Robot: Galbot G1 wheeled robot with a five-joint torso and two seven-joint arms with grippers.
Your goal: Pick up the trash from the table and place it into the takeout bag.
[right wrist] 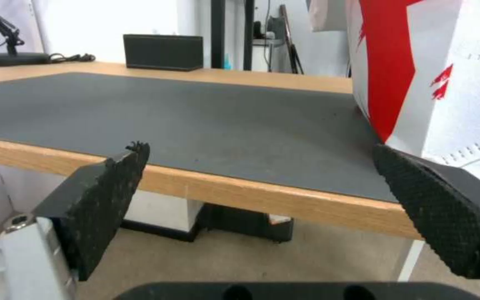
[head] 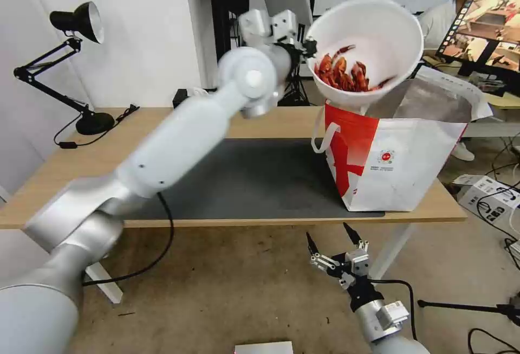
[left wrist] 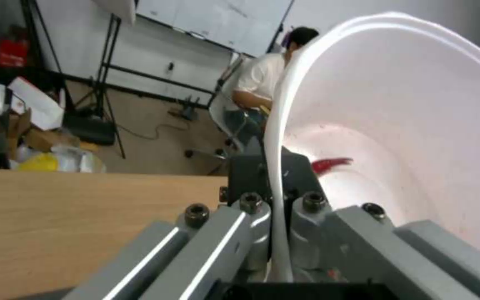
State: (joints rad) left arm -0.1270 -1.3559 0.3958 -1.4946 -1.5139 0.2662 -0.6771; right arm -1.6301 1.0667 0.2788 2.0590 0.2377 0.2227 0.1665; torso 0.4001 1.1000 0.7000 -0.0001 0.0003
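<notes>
Quick count: one bowl (head: 374, 39) of crayfish shells, one takeout bag (head: 401, 164), one table (head: 271, 123) with one grey mat (head: 254, 180), one desk lamp (head: 76, 20), two grippers.

The left arm stretches from the lower left of the head view up to the top centre, its left gripper (head: 307, 46) clamped on a rim at the wrist's far end. The right gripper (head: 335, 243) hangs at the lower centre, fingertips up, jaws spread wide.
</notes>
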